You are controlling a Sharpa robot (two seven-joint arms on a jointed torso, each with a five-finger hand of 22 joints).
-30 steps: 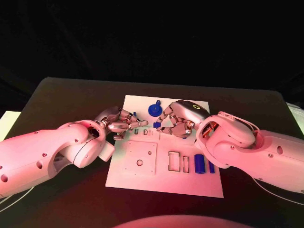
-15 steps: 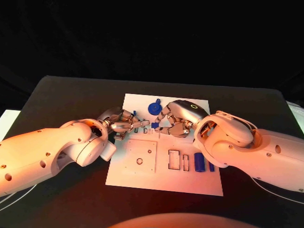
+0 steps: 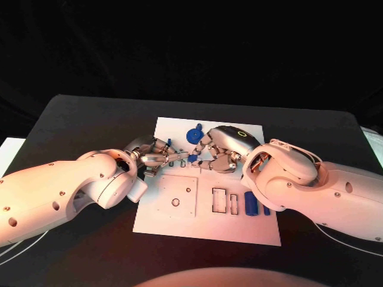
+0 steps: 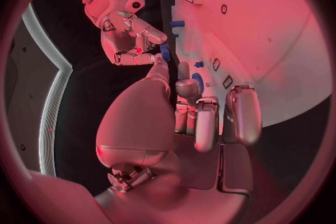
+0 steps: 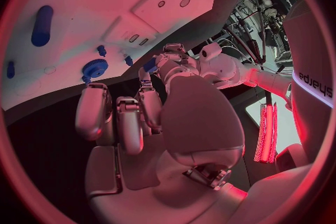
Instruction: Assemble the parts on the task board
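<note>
Blue plastic bits, so we'd guess light, stiff and a bit slippery, best pinched across the short sides. Our left hand (image 3: 150, 154) sits at the left edge of the task board (image 3: 179, 224), fingers curled toward a small blue part (image 3: 193, 158) between both hands; we can't tell who actually holds it. Our right hand (image 3: 222, 149) touches it from the other side. The blue gear (image 3: 194, 138) lies just behind, blue cylinder (image 3: 251, 204) nearer us on the right.

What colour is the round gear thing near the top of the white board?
Blue. The gear shows best in the head view, lying on the white task board.
</note>
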